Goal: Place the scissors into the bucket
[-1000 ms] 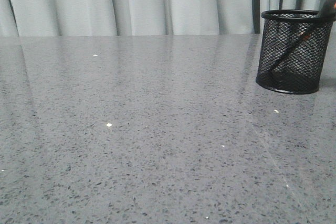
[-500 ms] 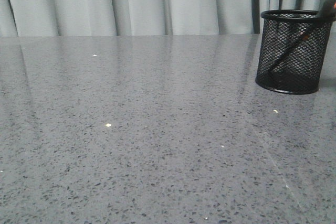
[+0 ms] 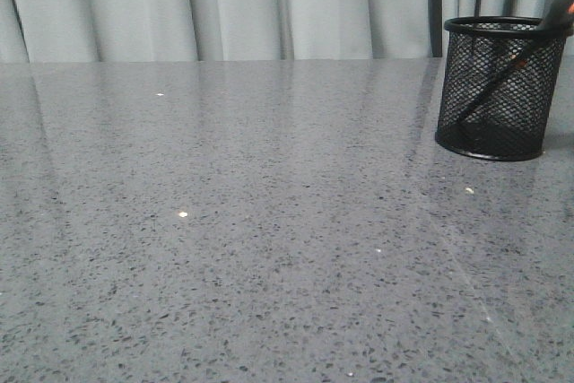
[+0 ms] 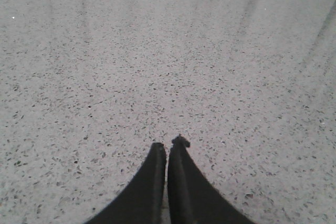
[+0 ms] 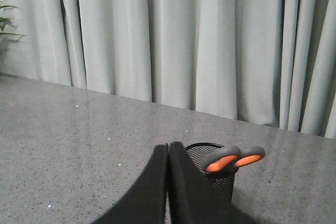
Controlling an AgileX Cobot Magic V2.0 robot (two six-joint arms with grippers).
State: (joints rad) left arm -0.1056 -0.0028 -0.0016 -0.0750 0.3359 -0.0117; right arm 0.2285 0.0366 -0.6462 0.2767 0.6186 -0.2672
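Note:
The black wire-mesh bucket (image 3: 499,87) stands upright at the far right of the grey table. The scissors (image 3: 502,78) lean inside it, blades down and slanting behind the mesh. In the right wrist view their grey handles with orange lining (image 5: 232,159) stick out over the bucket's rim (image 5: 202,150). My right gripper (image 5: 168,146) is shut and empty, in front of the bucket and apart from the scissors. Over bare tabletop my left gripper (image 4: 168,144) is shut with nothing in it. Neither gripper shows in the front view.
Pale curtains (image 3: 224,6) hang behind the table's far edge. A green plant leaf (image 5: 6,22) shows at the side in the right wrist view. The speckled grey tabletop (image 3: 224,221) stretches left of the bucket.
The front view has shifted by only a few pixels. The bucket and scissors keep their place.

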